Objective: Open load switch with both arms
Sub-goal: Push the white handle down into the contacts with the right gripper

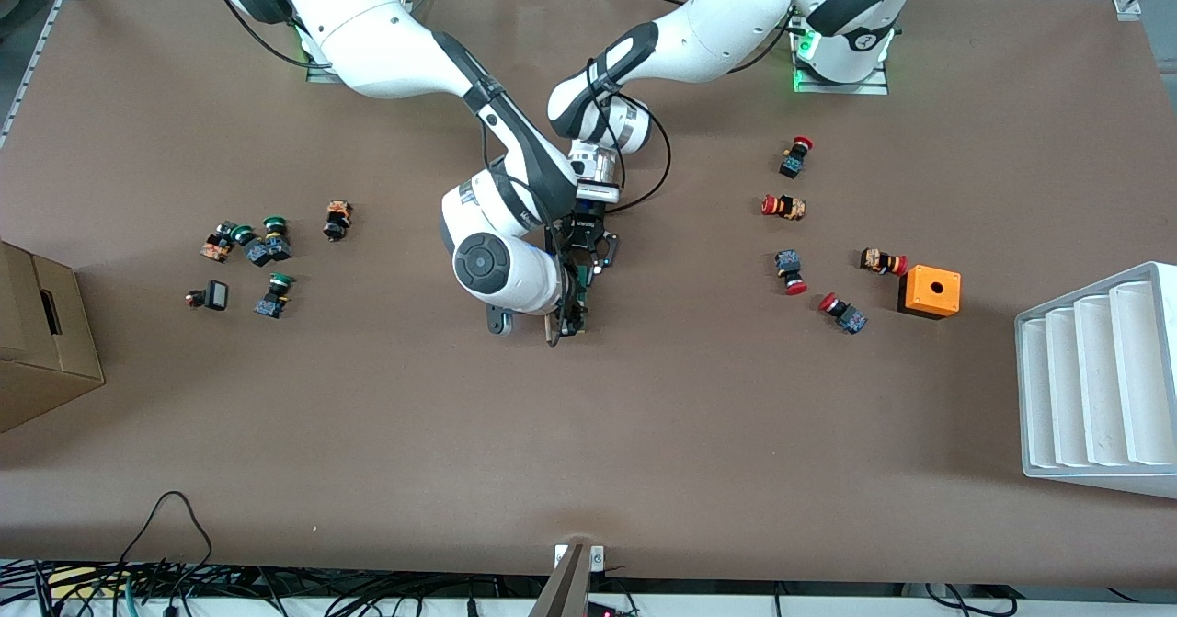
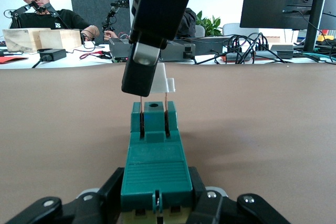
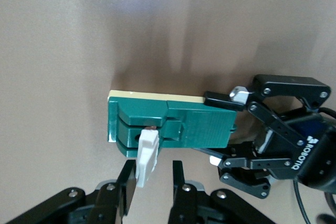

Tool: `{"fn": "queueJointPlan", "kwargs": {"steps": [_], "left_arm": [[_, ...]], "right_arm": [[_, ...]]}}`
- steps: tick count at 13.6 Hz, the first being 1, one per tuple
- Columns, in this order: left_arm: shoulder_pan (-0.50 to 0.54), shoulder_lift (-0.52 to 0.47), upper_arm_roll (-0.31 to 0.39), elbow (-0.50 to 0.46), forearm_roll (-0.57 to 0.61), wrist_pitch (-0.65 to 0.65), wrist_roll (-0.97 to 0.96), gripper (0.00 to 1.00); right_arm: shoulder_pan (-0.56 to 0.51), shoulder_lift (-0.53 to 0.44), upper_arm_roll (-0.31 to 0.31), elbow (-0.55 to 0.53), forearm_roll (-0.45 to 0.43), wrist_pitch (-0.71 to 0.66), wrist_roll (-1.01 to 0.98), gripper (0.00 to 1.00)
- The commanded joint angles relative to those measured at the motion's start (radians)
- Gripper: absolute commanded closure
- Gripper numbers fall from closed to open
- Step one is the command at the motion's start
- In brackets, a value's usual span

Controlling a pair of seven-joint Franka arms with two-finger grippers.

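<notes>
Two arms: both white jointed robot arms meet over the middle of the brown desk [image 1: 644,433]; neither waits.
Load switch: the small narrow dark-green rectangular block with a ribbed centre [image 2: 155,169] is held between the two pincers at the desk's middle, low over or on the surface; which, I cannot tell.
Left pincer: the black two-finger left pincer [image 2: 156,203] is clamped shut on the green body's ribbed end, steadying it.
Right pincer: the black right pincer [image 3: 149,179] is part open, one finger against the white plastic end piece [image 3: 147,158] and a gap to the other finger.
White end piece: in the left wrist view it stands raised off the green body [image 2: 164,80], with two thin copper-coloured blades [image 2: 167,106] running down from it into slots in the block.
Step in hand: judged as the opening pull itself; the piece looks partly drawn, the blades not yet clear of the slots.
Next move: probably a straight pull along the blades while the left pincer holds the body fixed; a sideways tug could bend the blades or twist the block in its grip.
Other things: red-capped push buttons [image 1: 784,207] and an orange box with a hole [image 1: 930,291] lie at about three o'clock from the switch, green-capped push buttons [image 1: 273,235] at about nine o'clock, all well apart from it.
</notes>
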Motion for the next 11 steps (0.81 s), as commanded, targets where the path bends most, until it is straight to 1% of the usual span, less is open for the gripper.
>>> {"fn": "queueJointPlan", "kwargs": {"steps": [1,4,7,11], "left_arm": [[-0.020,0.070,0.008,0.144,0.047,0.062,0.023,0.84],[-0.020,0.068,0.010,0.144,0.047,0.060,0.023,0.84],[-0.020,0.068,0.010,0.144,0.047,0.060,0.023,0.84],[-0.022,0.068,0.010,0.144,0.047,0.060,0.023,0.84]], "right_arm": [[-0.004,-0.069,0.017,-0.079,-0.022,0.002,0.007,0.66],[-0.002,-0.079,0.017,-0.088,-0.023,-0.001,0.004,0.66],[-0.004,-0.108,0.019,-0.142,-0.036,0.001,-0.004,0.66],[-0.007,-0.120,0.026,-0.162,-0.051,0.001,-0.005,0.66]]}}
